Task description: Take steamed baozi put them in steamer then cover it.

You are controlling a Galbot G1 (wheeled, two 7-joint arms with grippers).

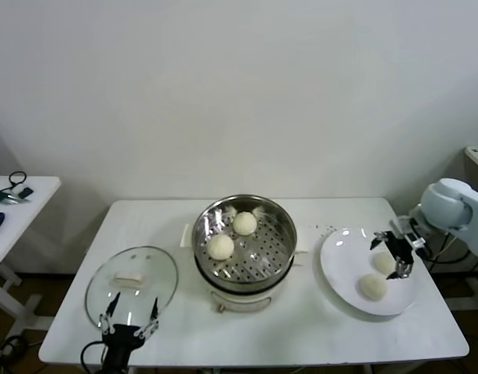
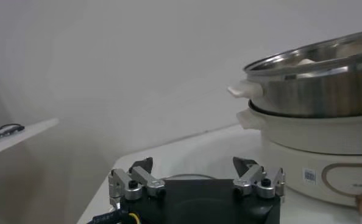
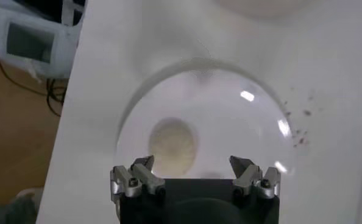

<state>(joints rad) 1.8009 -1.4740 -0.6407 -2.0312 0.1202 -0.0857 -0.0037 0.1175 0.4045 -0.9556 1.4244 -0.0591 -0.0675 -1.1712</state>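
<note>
The steamer [image 1: 244, 269] stands mid-table with two baozi on its perforated tray, one at the back [image 1: 244, 223] and one at the left [image 1: 220, 246]. Two more baozi [image 1: 384, 262] [image 1: 373, 287] lie on the white plate [image 1: 340, 261] at the right. My right gripper [image 1: 392, 257] is open and hovers just over the nearer plate baozi, which shows ahead of the jaws [image 3: 172, 141] in the right wrist view. The glass cover [image 1: 131, 284] with its white handle [image 1: 128, 278] lies flat at the front left. My left gripper [image 1: 128, 323] is open and empty at its near edge.
The steamer's steel pot [image 2: 315, 79] on its white base [image 2: 327, 140] rises to one side of my left gripper [image 2: 193, 167]. Dark crumbs [image 1: 326, 229] dot the table by the plate. A side table [image 1: 13, 202] with small items stands far left.
</note>
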